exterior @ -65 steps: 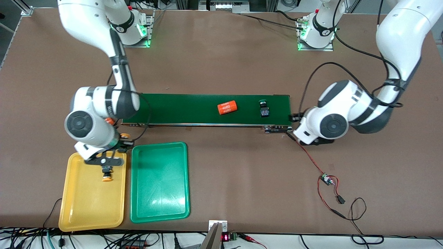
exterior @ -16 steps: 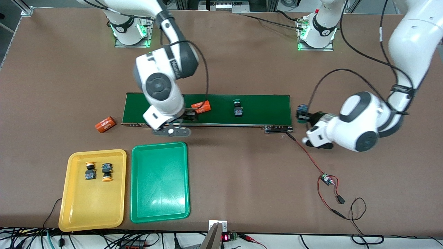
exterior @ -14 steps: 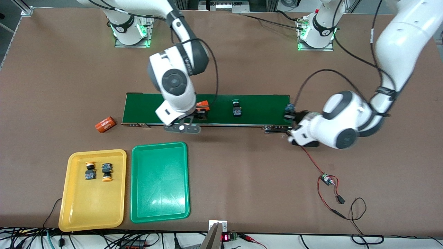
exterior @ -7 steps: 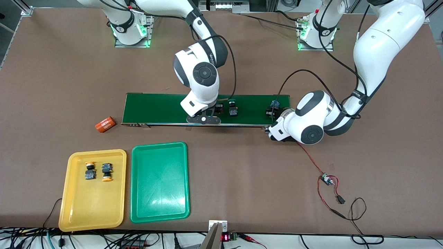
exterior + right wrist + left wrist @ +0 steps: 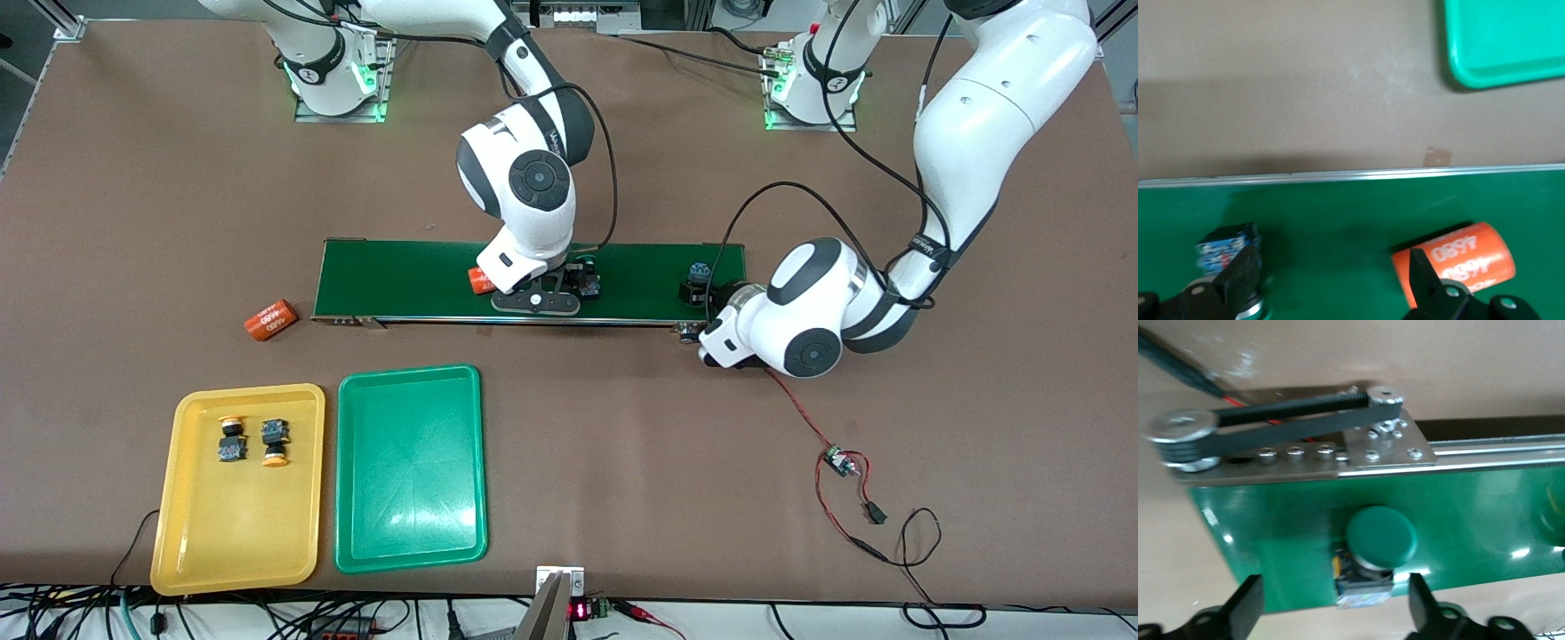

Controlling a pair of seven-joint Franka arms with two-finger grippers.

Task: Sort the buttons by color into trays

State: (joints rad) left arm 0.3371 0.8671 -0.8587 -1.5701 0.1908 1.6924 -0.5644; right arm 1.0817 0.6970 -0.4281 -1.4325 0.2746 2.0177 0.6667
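R gripper (image 5: 569, 283) is low over the conveyor belt (image 5: 400, 280), about mid-length. Fingers spread wide, gripping nothing. In the R wrist view a green-capped button (image 5: 1228, 257) lies on the belt just beside one finger (image 5: 1238, 277) — touching or not, can't tell — while an orange cylinder (image 5: 1458, 261) marked 4680 lies by the other finger (image 5: 1421, 273). Belt surface between the two fingers is bare.

L gripper (image 5: 1335, 603) is low over the belt's end toward the L arm's side, fingers parted wide and holding nothing. A second green button (image 5: 1371, 550) lies on its side on the belt between the two fingers, clear of both, cap pointing toward the wrist.

Two yellow-capped buttons (image 5: 233, 440) (image 5: 275, 442) lie side by side in the yellow tray (image 5: 222, 542), in the half farther from the front cam. Green tray (image 5: 411, 524) sits just beside it, both nearer the cam than the belt.

Another orange cylinder (image 5: 270, 320) lies on the table off the belt's end toward the R arm's side — well apart from both grippers.
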